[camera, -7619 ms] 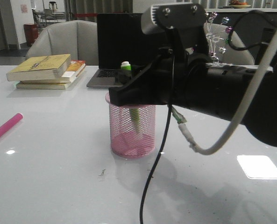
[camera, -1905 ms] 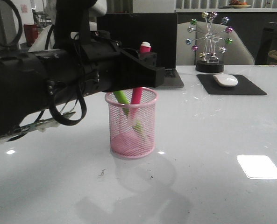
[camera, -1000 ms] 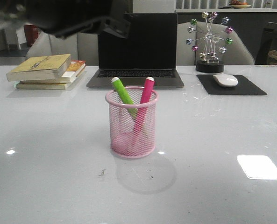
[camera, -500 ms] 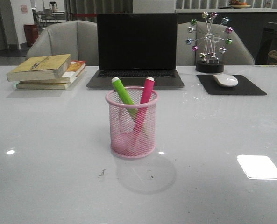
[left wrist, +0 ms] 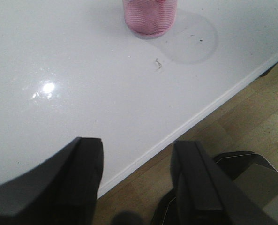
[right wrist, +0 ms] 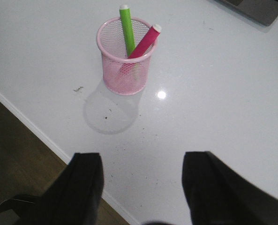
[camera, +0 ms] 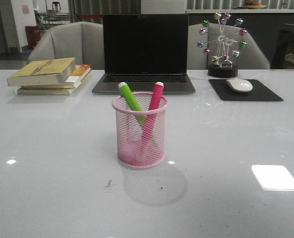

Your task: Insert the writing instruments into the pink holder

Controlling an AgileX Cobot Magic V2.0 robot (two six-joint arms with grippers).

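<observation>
Black finger pads frame both wrist views, and in each the jaws stand spread wide with nothing between them: the left gripper hangs over the near table edge with bare floor showing in its gap, and the right gripper likewise hovers released above the near edge of the white table. Neither touches anything, and neither arm shows in the front view. Outward from the jaws, the pink holder stands upright near the middle of the table, farther in than both grippers — the right wrist camera takes in the whole cup from above, while the left sees only its base at the edge of its picture, so I cannot say for sure which arm is nearer. Both writing instruments are inside it: the green marker leans toward the left, the magenta marker toward the right, their long axes crossing low in the mesh and their whitish ends standing just clear of the rolled rim. Judging by this, the insertion looks complete, and no further grasp seems called for — only keeping clear of the cup. Beyond it sit a laptop, stacked books to the far left, and a mouse on its pad to the far right.
</observation>
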